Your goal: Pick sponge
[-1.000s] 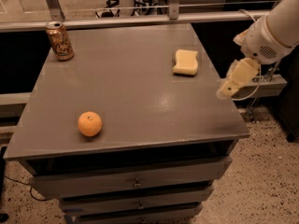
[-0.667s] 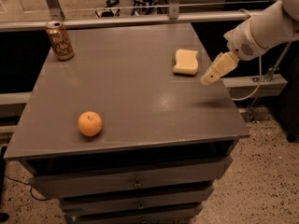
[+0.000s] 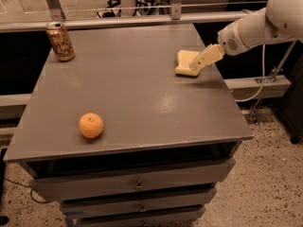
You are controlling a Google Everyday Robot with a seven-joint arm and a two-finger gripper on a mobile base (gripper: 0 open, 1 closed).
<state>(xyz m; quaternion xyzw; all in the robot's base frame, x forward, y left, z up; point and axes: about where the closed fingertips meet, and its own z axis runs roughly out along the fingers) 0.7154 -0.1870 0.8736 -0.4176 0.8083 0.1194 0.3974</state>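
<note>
The pale yellow sponge [image 3: 185, 63] lies flat on the grey cabinet top [image 3: 132, 84] near its right edge, toward the back. My gripper [image 3: 195, 65] comes in from the right on a white arm [image 3: 258, 25]. Its pale yellow fingers hang over the sponge's right part, partly covering it. An orange fruit [image 3: 91, 125] sits at the front left of the top.
A drink can [image 3: 60, 41] stands at the back left corner. A metal rail [image 3: 142, 19] runs behind the cabinet. Drawers [image 3: 137, 186] are below the top. A cable [image 3: 260, 74] hangs at the right above the speckled floor.
My gripper has moved left and toward the back, from beside the table's right edge to directly over the sponge. The sponge, orange and can have not moved.
</note>
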